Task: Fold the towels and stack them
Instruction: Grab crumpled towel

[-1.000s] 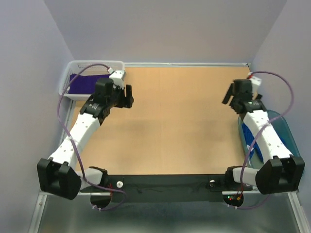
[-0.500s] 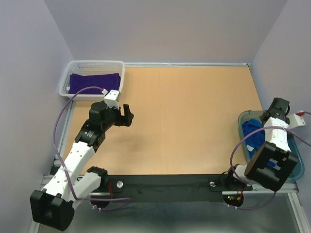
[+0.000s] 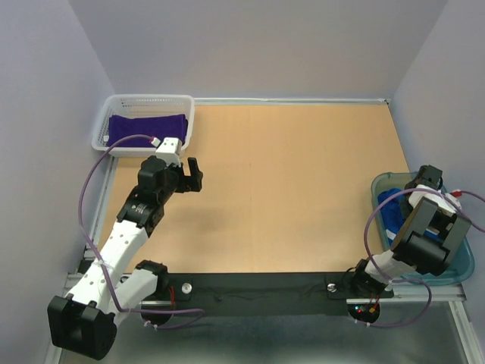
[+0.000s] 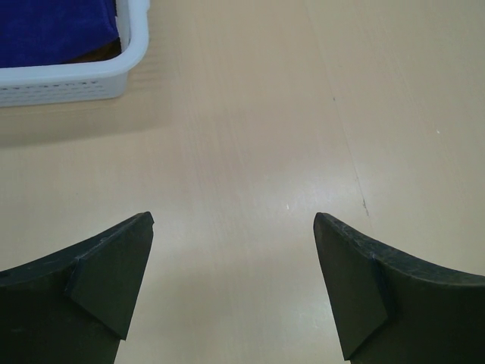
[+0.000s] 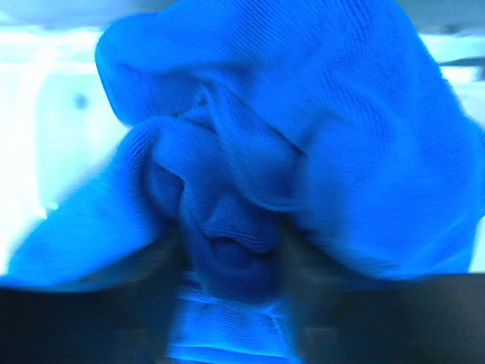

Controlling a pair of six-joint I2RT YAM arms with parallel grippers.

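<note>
A dark purple towel (image 3: 146,127) lies folded in the white basket (image 3: 144,99) at the far left. The left wrist view shows this purple towel (image 4: 57,26) with a brownish sliver under its edge. My left gripper (image 3: 186,178) hovers over bare table just right of the basket, its jaws wide open and empty (image 4: 233,218). The bright blue towel (image 3: 392,214) lies crumpled in the translucent blue bin (image 3: 377,184) at the right edge. My right gripper (image 5: 227,250) is down in that bin, its blurred fingers on either side of a fold of the blue towel (image 5: 303,114).
The tan tabletop (image 3: 288,189) spreads between the basket and the bin. Purple walls close in the left, back and right sides. Both arm bases and their cables sit along the black rail (image 3: 258,292) at the near edge.
My left arm pulled back from the basket and its jaws widened. My right arm swung from the far right of the table down into the blue bin, and its jaws narrowed around the blue towel.
</note>
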